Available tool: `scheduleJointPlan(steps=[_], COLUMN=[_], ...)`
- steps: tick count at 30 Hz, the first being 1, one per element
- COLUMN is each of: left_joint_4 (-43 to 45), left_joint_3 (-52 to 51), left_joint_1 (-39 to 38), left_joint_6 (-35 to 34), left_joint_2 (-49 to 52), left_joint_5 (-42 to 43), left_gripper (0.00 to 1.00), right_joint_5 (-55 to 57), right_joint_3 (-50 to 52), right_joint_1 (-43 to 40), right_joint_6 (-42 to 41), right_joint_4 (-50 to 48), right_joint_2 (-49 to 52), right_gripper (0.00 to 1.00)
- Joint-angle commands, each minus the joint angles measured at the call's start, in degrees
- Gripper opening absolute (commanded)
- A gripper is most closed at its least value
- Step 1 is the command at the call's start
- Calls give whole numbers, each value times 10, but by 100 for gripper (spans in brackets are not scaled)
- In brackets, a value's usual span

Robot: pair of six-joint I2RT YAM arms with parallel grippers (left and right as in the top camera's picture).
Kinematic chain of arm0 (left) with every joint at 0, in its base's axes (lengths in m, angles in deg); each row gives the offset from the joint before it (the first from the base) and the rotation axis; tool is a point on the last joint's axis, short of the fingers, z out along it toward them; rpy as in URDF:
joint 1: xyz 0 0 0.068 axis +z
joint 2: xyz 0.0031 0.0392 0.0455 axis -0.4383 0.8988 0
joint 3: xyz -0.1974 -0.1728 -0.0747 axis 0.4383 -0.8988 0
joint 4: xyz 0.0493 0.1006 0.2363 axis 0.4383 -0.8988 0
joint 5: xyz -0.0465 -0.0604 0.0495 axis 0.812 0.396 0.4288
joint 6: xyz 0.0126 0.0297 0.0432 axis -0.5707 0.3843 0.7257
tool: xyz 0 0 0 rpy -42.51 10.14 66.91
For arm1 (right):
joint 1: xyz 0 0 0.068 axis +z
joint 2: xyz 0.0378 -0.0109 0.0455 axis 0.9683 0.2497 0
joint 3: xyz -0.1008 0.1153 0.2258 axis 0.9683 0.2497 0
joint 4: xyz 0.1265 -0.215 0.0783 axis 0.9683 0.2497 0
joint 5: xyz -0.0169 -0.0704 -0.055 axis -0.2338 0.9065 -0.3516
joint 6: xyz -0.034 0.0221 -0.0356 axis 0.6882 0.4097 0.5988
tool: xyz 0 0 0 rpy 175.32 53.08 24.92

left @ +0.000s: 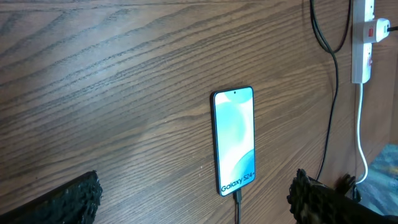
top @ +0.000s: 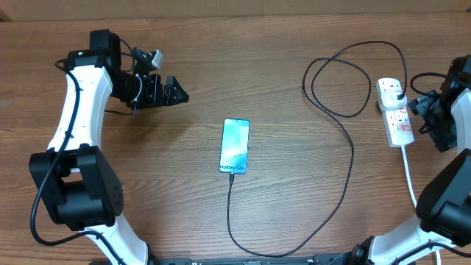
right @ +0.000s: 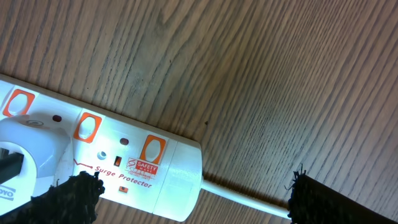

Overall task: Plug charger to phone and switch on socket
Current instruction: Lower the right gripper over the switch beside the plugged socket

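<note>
Wooden table (top: 221, 66); left hand (top: 177, 93) gaping, empty, aimed toward phone (top: 235, 146); right hand (top: 422, 115) gaping, empty, beside socket (top: 396, 112).

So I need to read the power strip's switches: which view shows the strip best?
The right wrist view: the power strip fills the lower left, close enough to see its orange switches. Overhead shows it whole but small, near the right edge; the left wrist view catches only part, top right.

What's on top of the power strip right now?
One plug sits in an outlet near the far end of the socket, with the charger cable leading off it. Nothing else rests on the strip. The plug covers its outlet, so the pins cannot be seen.
</note>
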Motion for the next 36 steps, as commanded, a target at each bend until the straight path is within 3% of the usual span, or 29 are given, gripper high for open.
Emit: scheduleJointPlan(steps=[1, 18, 36], left_joint_4=[0, 0, 0], left_joint_3=[3, 3, 3], left_joint_1=[-5, -5, -5], left_joint_6=[-4, -4, -4], left_joint_2=[-10, -10, -10], left_joint_5=[-2, -2, -2], left_gripper=[100, 99, 100], right_joint_5=[1, 19, 18], right_joint_3=[5, 17, 54], right_joint_1=[-2, -2, -2], right_joint_6=[-2, -2, -2], right_joint_4=[0, -5, -133], right_joint_2=[2, 2, 3], right_gripper=[100, 100, 100])
